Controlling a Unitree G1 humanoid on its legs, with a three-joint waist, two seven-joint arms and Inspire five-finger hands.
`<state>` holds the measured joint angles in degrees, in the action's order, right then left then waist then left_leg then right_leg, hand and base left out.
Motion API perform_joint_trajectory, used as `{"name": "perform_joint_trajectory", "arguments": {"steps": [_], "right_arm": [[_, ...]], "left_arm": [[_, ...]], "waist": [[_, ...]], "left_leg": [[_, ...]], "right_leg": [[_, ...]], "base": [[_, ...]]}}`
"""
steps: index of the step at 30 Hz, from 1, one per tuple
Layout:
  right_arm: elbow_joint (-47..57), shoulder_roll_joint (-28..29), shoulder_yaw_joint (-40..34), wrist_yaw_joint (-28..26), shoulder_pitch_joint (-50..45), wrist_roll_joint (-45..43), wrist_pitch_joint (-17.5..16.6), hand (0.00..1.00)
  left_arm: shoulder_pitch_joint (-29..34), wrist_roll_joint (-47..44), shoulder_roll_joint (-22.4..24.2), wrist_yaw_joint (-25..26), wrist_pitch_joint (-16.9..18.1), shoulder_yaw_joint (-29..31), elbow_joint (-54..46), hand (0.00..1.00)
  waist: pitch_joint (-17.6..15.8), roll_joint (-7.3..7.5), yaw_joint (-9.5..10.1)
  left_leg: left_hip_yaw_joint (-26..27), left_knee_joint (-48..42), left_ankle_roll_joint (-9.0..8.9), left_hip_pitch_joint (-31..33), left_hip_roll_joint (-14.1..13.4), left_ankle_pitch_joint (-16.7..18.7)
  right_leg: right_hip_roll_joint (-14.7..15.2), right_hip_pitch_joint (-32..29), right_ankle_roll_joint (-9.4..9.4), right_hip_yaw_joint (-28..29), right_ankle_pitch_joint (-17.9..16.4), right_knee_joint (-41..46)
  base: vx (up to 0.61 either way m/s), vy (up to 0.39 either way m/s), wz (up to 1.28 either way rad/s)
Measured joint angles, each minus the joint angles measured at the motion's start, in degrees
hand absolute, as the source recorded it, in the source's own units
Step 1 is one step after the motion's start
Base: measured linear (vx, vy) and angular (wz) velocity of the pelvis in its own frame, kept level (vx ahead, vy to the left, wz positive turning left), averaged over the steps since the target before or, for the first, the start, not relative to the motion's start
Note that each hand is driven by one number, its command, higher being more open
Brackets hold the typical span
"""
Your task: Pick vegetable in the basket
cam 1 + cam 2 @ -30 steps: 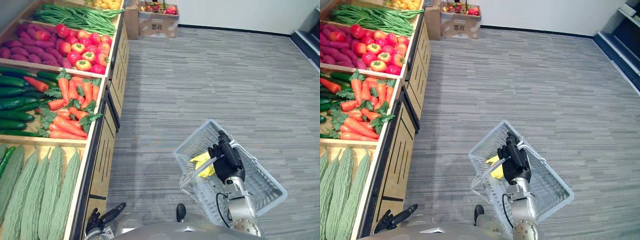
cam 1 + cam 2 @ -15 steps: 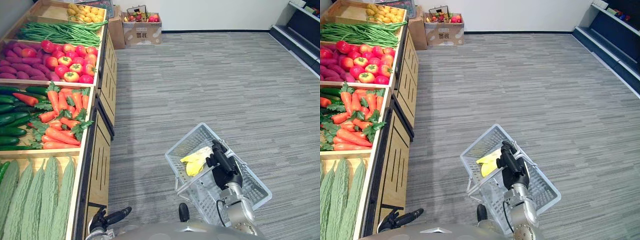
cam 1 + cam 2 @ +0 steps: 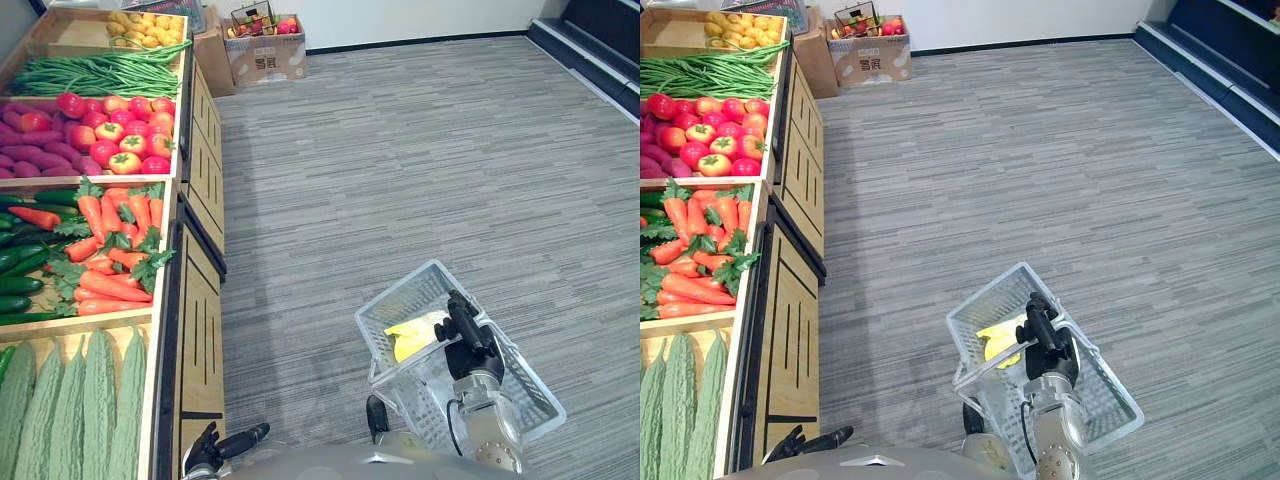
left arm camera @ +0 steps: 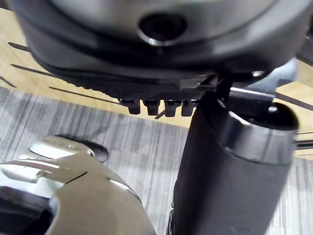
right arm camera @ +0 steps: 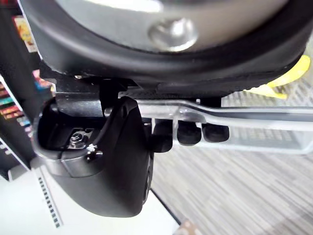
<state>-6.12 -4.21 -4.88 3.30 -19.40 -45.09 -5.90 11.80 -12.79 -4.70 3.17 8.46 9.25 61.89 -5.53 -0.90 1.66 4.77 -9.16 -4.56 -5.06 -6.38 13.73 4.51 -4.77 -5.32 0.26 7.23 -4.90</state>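
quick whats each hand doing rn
Left hand: open, fingers relaxed, holding nothing.
Right hand: closed, fingers curled round the basket handle.

Whitish basket (image 3: pixel 525 385), yellow vegetable (image 3: pixel 410 340), orange carrots (image 3: pixel 110 250)

This is a grocery shop, shown by a wooden display stand (image 3: pixel 196 330) whose open bins are heaped with carrots (image 3: pixel 110 250), tomatoes (image 3: pixel 120 135), green beans (image 3: pixel 95 72) and bitter gourds (image 3: pixel 80 400), and by a mesh shopping basket (image 3: pixel 397 291) in the aisle.
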Motion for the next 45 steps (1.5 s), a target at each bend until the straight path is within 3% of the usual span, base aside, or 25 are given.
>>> {"name": "perform_joint_trajectory", "arguments": {"steps": [7, 16, 23, 27, 31, 32, 36, 38, 39, 40, 41, 42, 43, 45], "right_arm": [[0.00, 0.16, -0.67, 0.02, 0.35, 2.09, 0.00, 0.00], [0.00, 0.19, 0.26, 0.09, 2.23, 2.10, 0.00, 0.00], [-0.02, 0.20, 2.11, 0.19, 3.49, 2.05, 0.00, 0.00], [-0.01, 0.43, 2.12, 0.30, 3.50, 2.00, 0.00, 0.00], [0.15, 2.67, 3.81, 0.49, 2.32, 1.94, 0.00, 0.00], [0.35, 2.65, 3.99, 0.40, 2.34, 1.92, 0.00, 0.00], [0.57, 2.33, 3.44, 0.38, 2.35, 1.73, -0.05, 0.00], [0.64, 1.36, 2.87, 0.31, 2.27, 1.75, -0.05, 0.00], [0.68, 1.15, 2.54, 0.26, 2.38, 1.66, -0.08, 0.00], [0.20, 0.98, 2.58, 0.07, 2.40, 1.65, -0.08, 0.00], [-0.10, 0.70, 2.62, 0.05, 2.33, 1.65, -0.08, 0.00], [-0.82, -0.88, 2.64, 0.05, 2.74, 1.64, -0.06, 0.00], [-0.68, -1.14, 2.61, 0.01, 3.30, 1.60, -0.07, 0.00], [-0.66, -0.42, 2.09, 0.00, 3.86, 1.58, -0.01, 0.00]], "left_arm": [[-0.14, 0.00, -0.40, -0.03, 0.01, -0.39, -0.40, 1.00], [-0.15, 0.00, -0.58, 0.00, 0.07, -0.13, -0.78, 1.00], [-0.19, -0.10, -0.25, 0.07, 0.19, 0.03, -3.28, 1.00], [-0.65, -0.08, -0.23, 0.08, 0.21, -0.39, -4.60, 1.00], [-0.40, 0.00, -1.77, -0.07, 0.16, -2.59, -6.06, 1.00], [-0.49, 0.49, -2.11, 0.04, 0.17, -2.73, -6.40, 1.00], [-0.80, 1.75, -2.09, 0.22, -0.01, -2.76, -6.09, 1.00], [-1.15, 1.85, -1.83, 0.50, -0.02, -2.85, -5.81, 1.00], [-1.36, 1.86, -1.86, 0.54, -0.03, -2.84, -4.98, 1.00], [-1.21, 1.90, -1.98, 0.71, -0.13, -2.77, -4.69, 1.00], [-1.23, 2.04, -1.98, 0.76, -0.24, -2.78, -4.34, 1.00], [-1.97, 2.27, -1.18, 1.06, -0.82, -2.79, -3.58, 1.00], [-2.33, 2.73, -0.76, 0.22, -0.82, -2.69, -3.47, 1.00], [-2.58, 4.25, -0.73, 0.54, -0.89, -2.47, -3.15, 1.00]], "waist": [[-0.84, -0.10, 1.06], [-1.79, 0.75, 1.41], [-4.07, 0.55, 2.74], [-6.15, 0.43, 2.32], [-7.46, 1.82, 0.79], [-7.66, 2.57, 0.52], [-9.08, 1.83, -0.89], [-9.62, 0.97, -1.11], [-10.02, 0.62, -1.33], [-10.51, 0.64, -1.81], [-10.48, 0.69, -2.07], [-10.10, -1.57, -1.95], [-10.00, -1.77, -2.02], [-9.99, -1.78, -2.87]], "left_leg": [[0.50, -0.51, -1.21, -0.55, -1.67, 1.26], [1.21, -1.54, -0.37, -0.65, -0.55, 2.17], [4.14, -12.86, 0.82, 2.19, -2.00, 9.16], [3.44, -17.77, 2.02, 3.55, -1.81, 11.82], [0.76, -20.76, 2.74, 3.47, -0.59, 13.15], [0.02, -20.80, 3.10, 3.27, -0.22, 13.35], [-2.25, -19.53, 4.35, 1.76, -0.29, 14.15], [-2.19, -18.17, 3.81, 0.93, -1.23, 14.36], [-1.92, -17.04, 2.96, -0.33, -1.94, 14.34], [-1.96, -14.98, 1.34, -2.80, -2.53, 14.18], [-2.11, -13.51, 0.63, -4.14, -2.93, 14.04], [-2.29, -9.62, -0.59, -6.10, -5.16, 12.95], [-3.13, -6.13, -1.50, -6.69, -5.28, 9.86], [-5.89, -4.53, -1.46, -7.91, -5.86, 7.14]], "right_leg": [[-1.65, 0.87, -0.07, -1.30, 0.73, 0.12], [-0.74, 1.19, -0.51, -0.91, 1.02, 0.35], [-1.83, 1.07, -0.92, 2.28, 1.10, 1.48], [-1.26, -3.60, -1.10, 1.70, -4.31, 13.89], [0.44, -8.93, 2.07, -1.77, -8.94, 30.24], [0.93, -9.41, 2.93, -1.84, -9.61, 32.12], [2.13, -11.80, 3.23, -2.77, -12.77, 36.86], [1.07, -14.10, 3.08, -2.25, -12.73, 32.90], [0.51, -15.01, 1.84, -1.81, -11.57, 27.89], [0.23, -14.83, 0.17, -1.79, -7.34, 23.12], [0.11, -14.06, 0.01, -2.27, -3.76, 22.60], [-1.87, -13.65, 1.57, -3.82, -3.89, 23.61], [-1.85, -16.86, 2.78, -4.13, -7.04, 28.81], [-1.45, -18.44, 3.93, -5.29, -12.03, 35.41]], "base": [[0.04, -0.013, -0.06], [0.01, 0.028, -0.02], [-0.05, 0.079, -0.25], [-0.01, 0.103, 0.06], [-0.03, 0.067, 0.33], [-0.04, 0.025, 0.29], [0.00, -0.060, 0.17], [0.05, -0.112, 0.08], [0.12, -0.190, 0.11], [0.16, -0.224, 0.17], [0.29, -0.309, 0.09], [0.32, -0.321, 0.03], [0.28, -0.261, -0.01], [0.25, -0.307, 0.34]]}}
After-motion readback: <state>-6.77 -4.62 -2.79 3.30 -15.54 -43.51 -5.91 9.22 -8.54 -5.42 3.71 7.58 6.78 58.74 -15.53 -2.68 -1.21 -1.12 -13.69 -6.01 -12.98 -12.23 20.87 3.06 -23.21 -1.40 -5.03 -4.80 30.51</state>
